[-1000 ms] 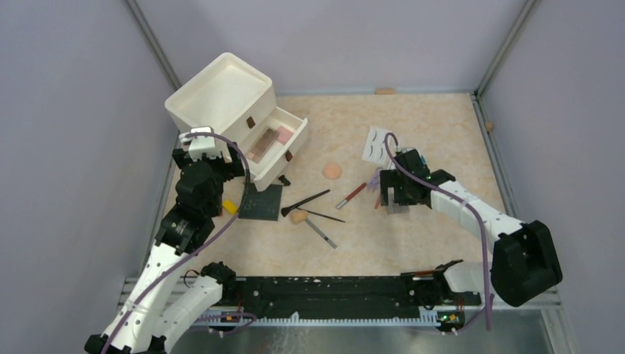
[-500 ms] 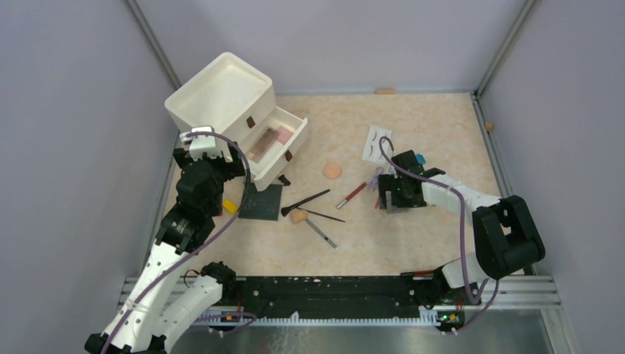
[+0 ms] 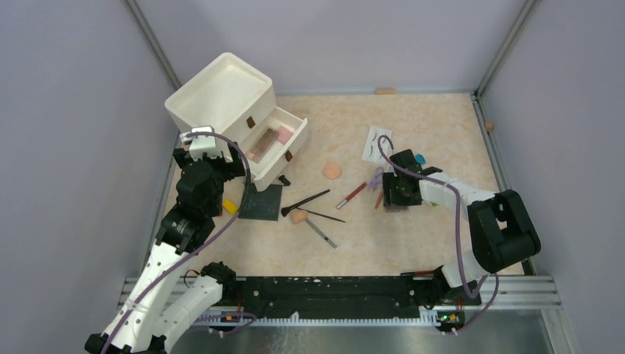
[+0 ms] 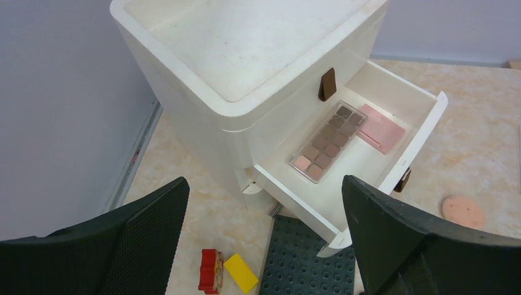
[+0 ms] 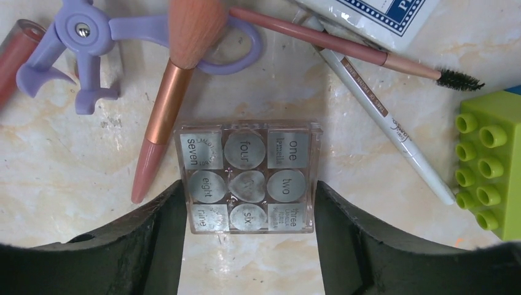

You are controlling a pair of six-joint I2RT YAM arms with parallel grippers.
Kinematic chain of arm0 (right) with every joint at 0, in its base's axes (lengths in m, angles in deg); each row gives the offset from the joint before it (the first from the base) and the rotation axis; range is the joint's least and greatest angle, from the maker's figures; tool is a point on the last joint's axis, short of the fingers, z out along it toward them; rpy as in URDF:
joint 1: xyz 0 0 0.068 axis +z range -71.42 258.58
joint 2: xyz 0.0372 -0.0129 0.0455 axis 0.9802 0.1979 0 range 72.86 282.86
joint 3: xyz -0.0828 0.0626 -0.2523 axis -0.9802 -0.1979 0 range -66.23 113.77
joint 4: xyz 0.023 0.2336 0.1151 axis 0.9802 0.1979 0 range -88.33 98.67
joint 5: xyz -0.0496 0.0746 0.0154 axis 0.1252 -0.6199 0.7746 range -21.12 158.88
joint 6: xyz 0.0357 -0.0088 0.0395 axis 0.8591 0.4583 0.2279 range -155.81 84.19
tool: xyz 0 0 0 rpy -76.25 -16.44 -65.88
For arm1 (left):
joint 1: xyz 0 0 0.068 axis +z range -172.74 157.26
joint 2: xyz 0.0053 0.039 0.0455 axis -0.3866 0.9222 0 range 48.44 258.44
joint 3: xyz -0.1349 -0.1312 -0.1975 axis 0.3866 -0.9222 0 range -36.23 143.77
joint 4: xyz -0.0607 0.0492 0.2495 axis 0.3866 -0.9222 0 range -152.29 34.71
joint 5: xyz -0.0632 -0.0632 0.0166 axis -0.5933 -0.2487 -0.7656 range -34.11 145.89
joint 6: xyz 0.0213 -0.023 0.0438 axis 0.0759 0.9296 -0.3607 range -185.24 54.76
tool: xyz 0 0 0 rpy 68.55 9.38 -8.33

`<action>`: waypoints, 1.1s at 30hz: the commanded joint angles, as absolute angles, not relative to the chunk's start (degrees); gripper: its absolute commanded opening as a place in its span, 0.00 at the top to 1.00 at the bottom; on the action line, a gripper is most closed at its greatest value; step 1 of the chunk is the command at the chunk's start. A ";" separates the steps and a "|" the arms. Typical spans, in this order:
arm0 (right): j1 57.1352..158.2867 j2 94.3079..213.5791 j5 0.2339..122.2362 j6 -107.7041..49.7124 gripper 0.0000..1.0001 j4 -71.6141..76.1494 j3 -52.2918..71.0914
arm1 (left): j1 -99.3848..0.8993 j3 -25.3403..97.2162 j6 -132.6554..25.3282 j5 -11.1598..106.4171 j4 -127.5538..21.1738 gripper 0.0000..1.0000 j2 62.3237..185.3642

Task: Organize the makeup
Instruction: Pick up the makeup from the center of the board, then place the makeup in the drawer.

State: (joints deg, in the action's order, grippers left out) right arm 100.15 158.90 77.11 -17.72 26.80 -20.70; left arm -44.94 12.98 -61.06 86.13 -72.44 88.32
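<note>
Step in hand: picking up the clear 9-pan palette (image 5: 247, 175), on the desk (image 5: 61, 153) well right of the drawer (image 4: 424, 135). The right tool (image 5: 249, 200) straddles it; its fingers grip the sides. The left tool (image 4: 264, 187) hangs released before the drawer. Next: lift, carry it drawerward.

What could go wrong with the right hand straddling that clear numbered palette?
1. The right hand has only the thin sides of the clear palette to squeeze; lying flat, it may slip out or tip when lifted.
2. The pink brush has its handle end beside one finger and could get pinched or dragged along.
</note>
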 commanded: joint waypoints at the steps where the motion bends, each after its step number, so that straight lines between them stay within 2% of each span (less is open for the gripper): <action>1: 99.69 156.23 76.49 -17.32 0.60 29.15 -17.17 | -44.67 13.39 -60.83 85.79 -70.59 0.01 87.86; 6: 103.12 147.97 81.66 -14.93 0.67 32.39 -9.96 | -44.61 13.50 -60.83 85.86 -70.59 0.01 87.97; 10: 111.58 148.72 83.54 -14.93 0.70 29.99 -1.19 | -44.63 13.44 -60.80 85.95 -70.59 0.01 87.92; 16: 120.45 161.53 75.72 -21.17 0.72 22.36 15.12 | -44.57 13.53 -60.84 87.07 -70.81 0.01 87.52; 19: 122.94 168.55 67.86 -25.20 0.72 18.46 22.86 | -44.43 13.57 -60.48 91.50 -71.27 0.01 86.17; 24: 127.67 181.69 61.90 -33.31 0.72 19.38 38.69 | -44.08 12.26 -60.30 98.85 -70.23 0.01 80.85; 29: 133.23 193.68 63.40 -41.56 0.72 25.13 55.01 | -43.85 11.39 -60.82 100.61 -69.00 0.01 78.49; 33: 134.68 200.75 66.09 -42.35 0.72 27.68 64.34 | -43.68 11.43 -60.85 100.34 -69.14 0.01 78.66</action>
